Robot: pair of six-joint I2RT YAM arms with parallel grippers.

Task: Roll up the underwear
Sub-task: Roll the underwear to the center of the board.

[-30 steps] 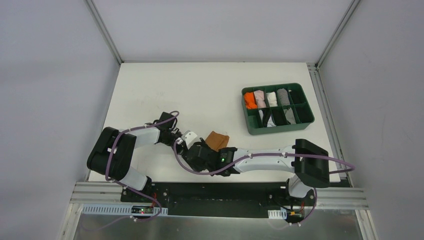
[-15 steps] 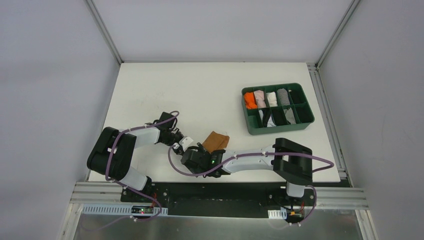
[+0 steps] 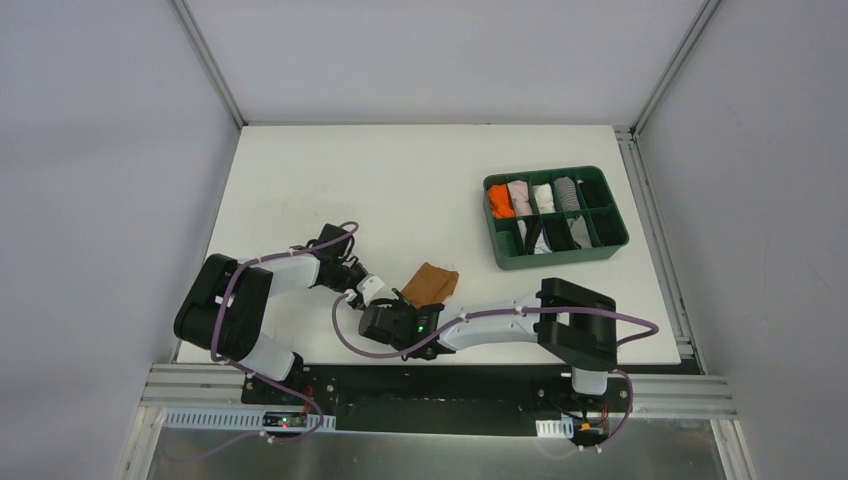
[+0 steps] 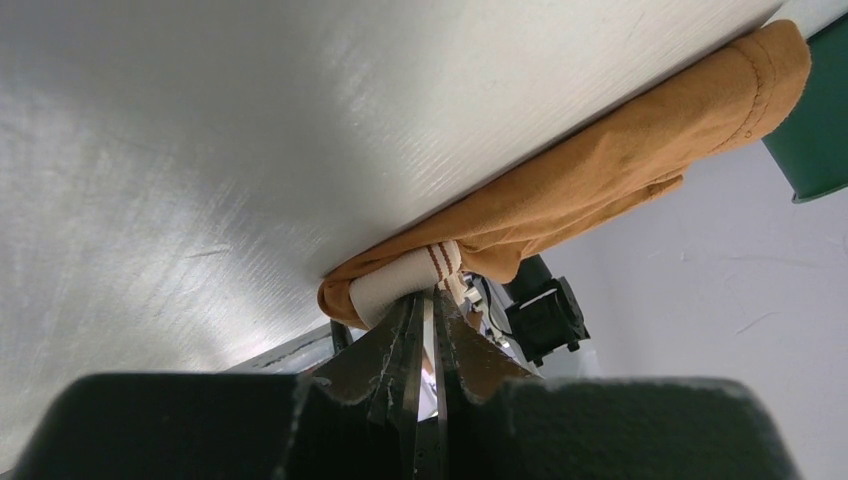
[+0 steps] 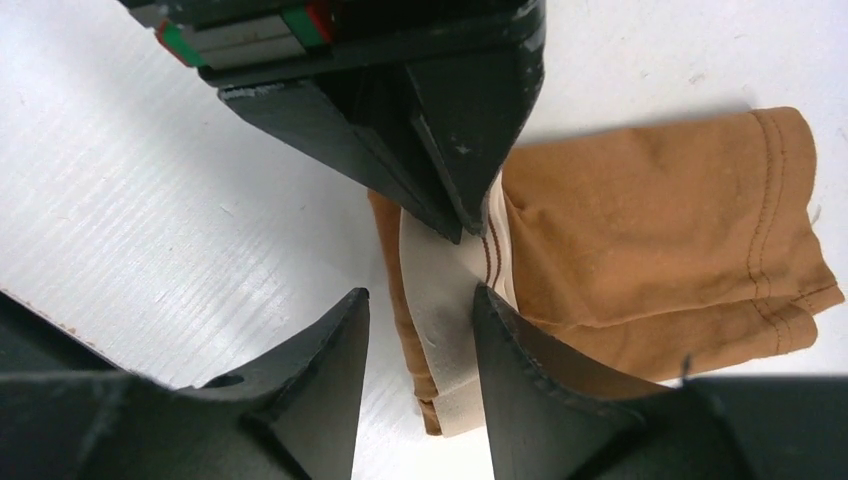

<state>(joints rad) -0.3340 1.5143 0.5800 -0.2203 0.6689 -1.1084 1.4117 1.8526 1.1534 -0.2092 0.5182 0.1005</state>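
Note:
The tan-brown underwear [image 3: 433,281] lies folded on the white table, its pale beige waistband [image 5: 440,290] at the left end. My left gripper [image 3: 396,294] is shut on the waistband fold; in the left wrist view [image 4: 436,296] the jaws pinch the band [image 4: 395,288] with the brown cloth [image 4: 610,165] stretching away. My right gripper [image 5: 420,335] is open, its fingers [image 5: 330,370] straddling the waistband just below the left gripper [image 5: 455,205]. In the top view the right gripper [image 3: 404,307] sits at the garment's near-left corner.
A green tray [image 3: 556,258] with several rolled garments, orange, pink, white, grey and black, stands at the right. Its corner shows in the left wrist view [image 4: 815,130]. The table's near edge lies close behind both wrists.
My right gripper has come down and turned a little, staying at the waistband end of the underwear. The left gripper has barely moved.

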